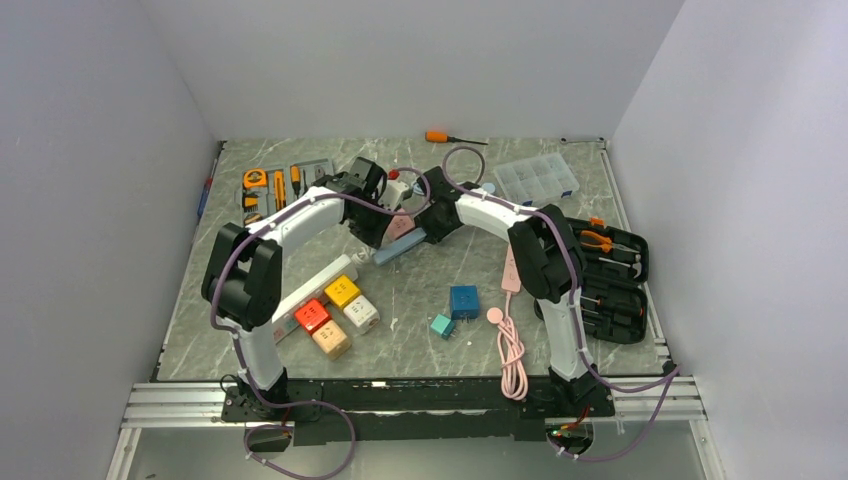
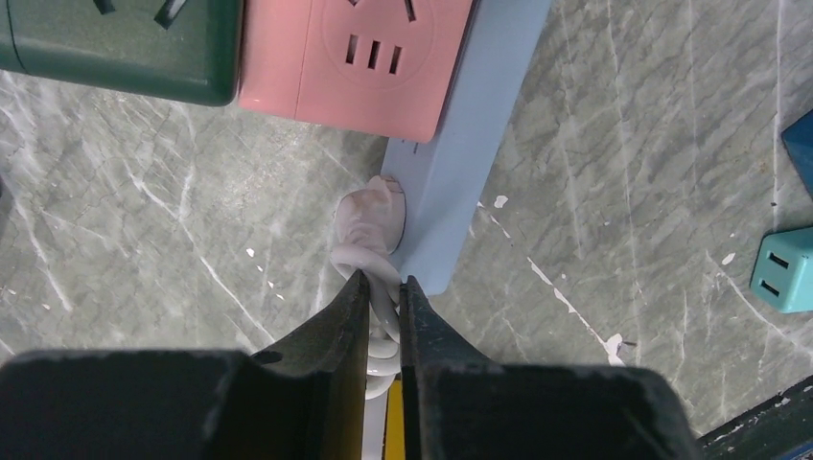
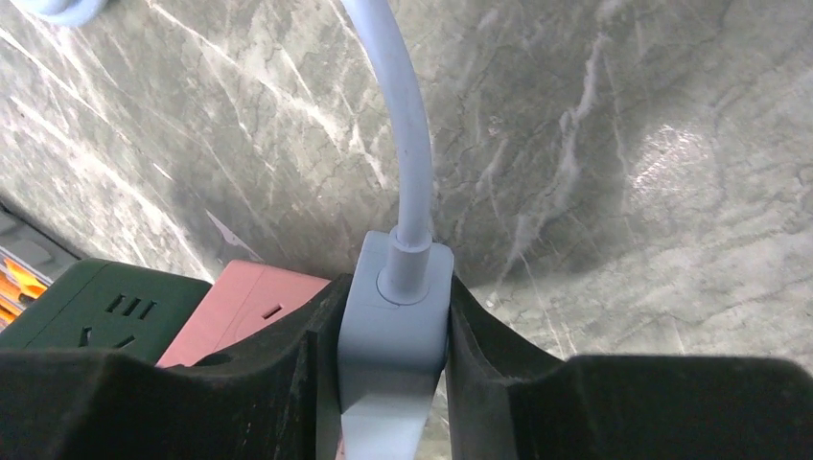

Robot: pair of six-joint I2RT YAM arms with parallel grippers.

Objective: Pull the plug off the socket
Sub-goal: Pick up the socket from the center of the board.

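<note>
A light blue power strip lies on the marble table, also seen in the top view. A pale plug sits against the strip's side near its end. My left gripper is shut on the plug's white coiled cable, just behind the plug. My right gripper is shut on the strip's cable end, where its blue cable comes out. In the top view both grippers, the left and the right, meet at the table's middle.
A pink socket cube and a green one sit by the strip. A teal adapter lies to the right. Coloured cubes, a blue cube, a pink cable, and a black tool case lie nearby.
</note>
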